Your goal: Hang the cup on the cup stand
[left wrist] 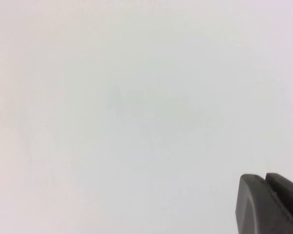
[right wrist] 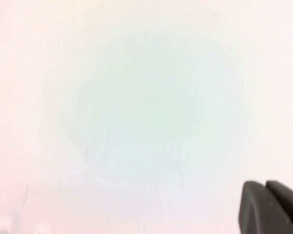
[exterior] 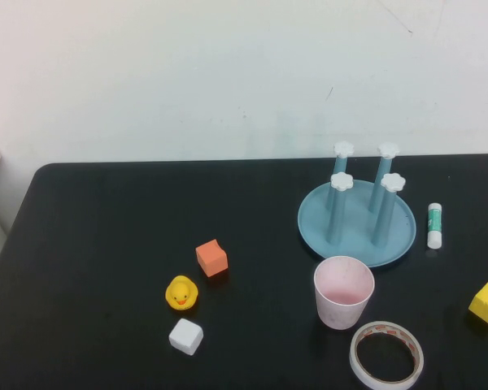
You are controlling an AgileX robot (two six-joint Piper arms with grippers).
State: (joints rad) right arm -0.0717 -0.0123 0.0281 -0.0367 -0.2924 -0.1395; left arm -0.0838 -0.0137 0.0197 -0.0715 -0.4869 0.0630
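cup [exterior: 344,291]: upright, mouth up beside stand [exterior: 356,221]; we risk toppling it, must invert
left hand [left wrist: 266,181]: closed, empty, facing wall
right hand [right wrist: 266,187]: closed, empty, moving

Black table [exterior: 106,244]: cup stand [exterior: 357,230] far right w/ cup [exterior: 343,292] just near it. Tape ring [exterior: 386,356], glue stick [exterior: 435,225], yellow block [exterior: 487,302] right. Orange block [exterior: 212,258], duck [exterior: 181,293], white block [exterior: 185,336] center-left.

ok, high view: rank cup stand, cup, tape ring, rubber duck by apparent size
1. cup stand
2. tape ring and cup: look alike, and both sit nearer the camera than the stand, so unranked
3. rubber duck

Left gripper and right gripper show only in wrist views, fingers shut.
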